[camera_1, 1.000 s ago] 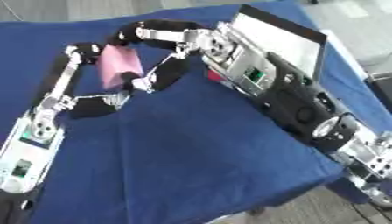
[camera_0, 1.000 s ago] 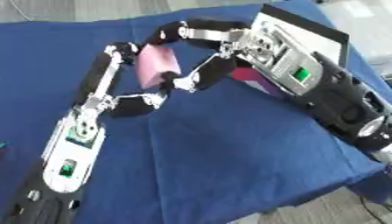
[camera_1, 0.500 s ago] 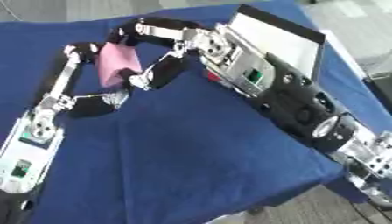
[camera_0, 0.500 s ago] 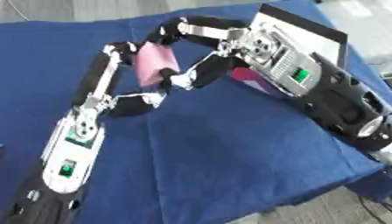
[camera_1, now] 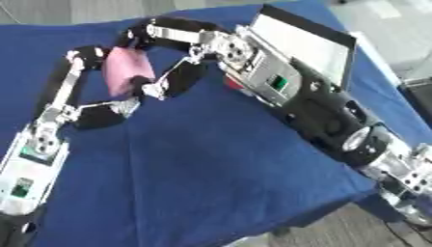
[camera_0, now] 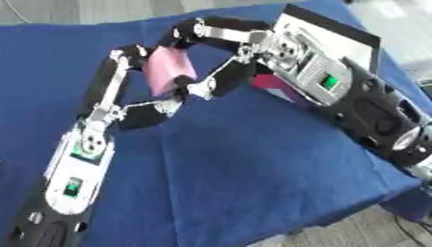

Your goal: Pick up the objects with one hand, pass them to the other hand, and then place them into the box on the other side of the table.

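A soft pink object point(camera_0: 167, 72) is held above the blue table, at the back left of centre. My left hand point(camera_0: 118, 82) comes up from the lower left, with long fingers on the object's left side and the thumb point(camera_0: 165, 103) curled under it. From the right, my right hand point(camera_0: 221, 34) arches its fingers over the top of the object while its thumb point(camera_0: 218, 83) presses the object's right side. Both hands are curled round it. The box point(camera_1: 314, 44), white inside with black walls, stands at the back right, partly behind my right forearm.
A blue cloth point(camera_0: 253, 159) covers the table; its front edge runs along the lower right. A magenta thing point(camera_0: 272, 83) lies beside the box under my right wrist. Grey floor shows past the table's corners.
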`<state>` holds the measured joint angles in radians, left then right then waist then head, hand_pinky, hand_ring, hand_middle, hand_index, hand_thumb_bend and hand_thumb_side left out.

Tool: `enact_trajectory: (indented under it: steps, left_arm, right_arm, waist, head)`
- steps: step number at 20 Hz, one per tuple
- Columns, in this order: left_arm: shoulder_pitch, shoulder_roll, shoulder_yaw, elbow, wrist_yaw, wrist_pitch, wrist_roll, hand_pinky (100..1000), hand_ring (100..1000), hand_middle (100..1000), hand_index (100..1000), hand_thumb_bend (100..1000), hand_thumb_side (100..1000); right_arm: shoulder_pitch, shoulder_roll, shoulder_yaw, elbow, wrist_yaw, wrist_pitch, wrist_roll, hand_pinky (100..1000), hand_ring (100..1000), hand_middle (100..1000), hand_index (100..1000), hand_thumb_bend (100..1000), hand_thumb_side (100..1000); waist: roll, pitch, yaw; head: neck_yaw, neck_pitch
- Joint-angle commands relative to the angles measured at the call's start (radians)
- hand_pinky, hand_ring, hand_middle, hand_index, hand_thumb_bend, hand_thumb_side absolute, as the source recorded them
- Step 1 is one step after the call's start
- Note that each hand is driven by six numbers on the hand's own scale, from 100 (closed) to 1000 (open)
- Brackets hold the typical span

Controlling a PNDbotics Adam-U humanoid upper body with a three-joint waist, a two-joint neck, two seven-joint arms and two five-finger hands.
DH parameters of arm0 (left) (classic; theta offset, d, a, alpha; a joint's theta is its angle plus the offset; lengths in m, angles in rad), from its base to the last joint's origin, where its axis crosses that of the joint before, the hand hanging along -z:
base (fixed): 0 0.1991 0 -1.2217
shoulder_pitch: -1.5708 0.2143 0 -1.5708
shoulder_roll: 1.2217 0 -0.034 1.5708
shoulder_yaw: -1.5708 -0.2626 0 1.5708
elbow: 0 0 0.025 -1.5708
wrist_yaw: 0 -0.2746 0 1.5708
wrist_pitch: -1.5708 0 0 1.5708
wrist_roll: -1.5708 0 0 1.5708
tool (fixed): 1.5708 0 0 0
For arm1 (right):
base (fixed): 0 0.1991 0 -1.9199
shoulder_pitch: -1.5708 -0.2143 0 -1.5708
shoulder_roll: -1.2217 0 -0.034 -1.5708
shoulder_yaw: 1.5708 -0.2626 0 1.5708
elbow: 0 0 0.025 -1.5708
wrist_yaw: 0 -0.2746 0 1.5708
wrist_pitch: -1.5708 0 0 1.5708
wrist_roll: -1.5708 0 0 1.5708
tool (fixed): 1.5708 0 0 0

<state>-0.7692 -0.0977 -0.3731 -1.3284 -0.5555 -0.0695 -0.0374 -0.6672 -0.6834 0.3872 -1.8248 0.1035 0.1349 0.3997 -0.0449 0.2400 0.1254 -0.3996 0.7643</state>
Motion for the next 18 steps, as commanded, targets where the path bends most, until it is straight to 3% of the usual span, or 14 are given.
enact_trajectory:
  steps: [1, 5, 7, 14, 18]
  left_arm:
    - [-0.020, -0.007, -0.003, -0.015, -0.038, 0.004, -0.015, 757, 842, 657, 839, 868, 345]
    - [-0.021, -0.009, 0.000, -0.017, -0.088, -0.001, -0.048, 771, 862, 659, 843, 1000, 411]
    - [-0.020, -0.009, 0.004, -0.018, -0.101, 0.001, -0.051, 776, 869, 665, 845, 1000, 459]
    - [-0.018, -0.009, 0.007, -0.017, -0.125, 0.017, -0.036, 785, 878, 672, 847, 1000, 499]
    - [-0.012, -0.009, 0.024, -0.007, -0.145, 0.081, 0.011, 782, 878, 672, 848, 1000, 492]
  right_arm:
    - [-0.013, -0.025, -0.015, -0.028, -0.020, 0.003, 0.008, 913, 781, 654, 689, 100, 100]
    - [-0.014, -0.030, -0.018, -0.036, -0.027, 0.011, 0.010, 912, 779, 648, 685, 100, 100]
    - [-0.014, -0.031, -0.019, -0.038, -0.030, 0.014, 0.009, 911, 778, 646, 684, 100, 100]
    - [-0.012, -0.035, -0.026, -0.037, -0.038, 0.022, -0.001, 910, 777, 645, 683, 100, 100]
    - [-0.009, -0.044, -0.031, -0.045, -0.043, 0.021, -0.006, 909, 776, 644, 682, 100, 100]
  waist:
    - [-0.010, -0.001, -0.001]
    - [-0.009, -0.002, -0.003]
    - [-0.008, -0.002, -0.004]
    - [-0.007, -0.004, -0.008]
    - [-0.005, -0.008, -0.011]
  head:
    - [-0.005, 0.006]
    - [-0.006, 0.006]
    - [-0.006, 0.006]
    - [-0.005, 0.006]
    - [-0.008, 0.006]
